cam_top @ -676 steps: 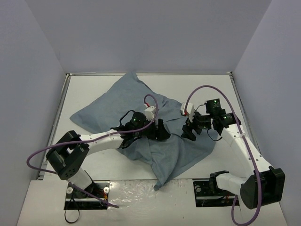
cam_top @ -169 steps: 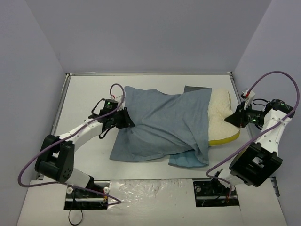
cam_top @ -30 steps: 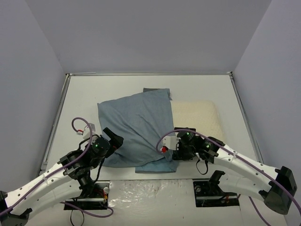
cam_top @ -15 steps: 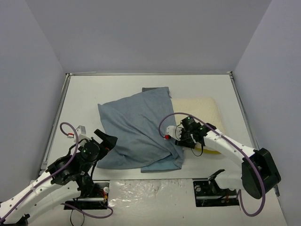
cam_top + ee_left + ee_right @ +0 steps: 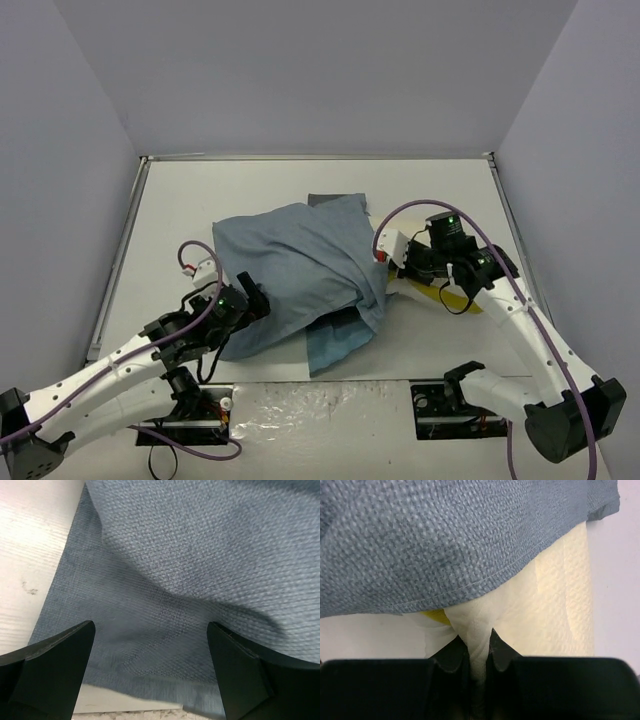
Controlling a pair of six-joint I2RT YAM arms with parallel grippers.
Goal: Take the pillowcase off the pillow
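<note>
Right fingers (image 5: 451,657) just snapped shut, now pinching a pillow (image 5: 555,610) fold, left fingers (image 5: 55,665) spread over pillowcase (image 5: 200,555), so pull-out looks ready.

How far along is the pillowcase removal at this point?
Done: one end of the pillow is bare, out past the hem of the pillowcase. In hand: the right tool is shut on a pinch of that bare pillow; the left tool hangs open over the pillowcase's near edge, gripping nothing. Left: most of the pillow looks covered, so the cloth must be held and the pillow drawn out.
</note>
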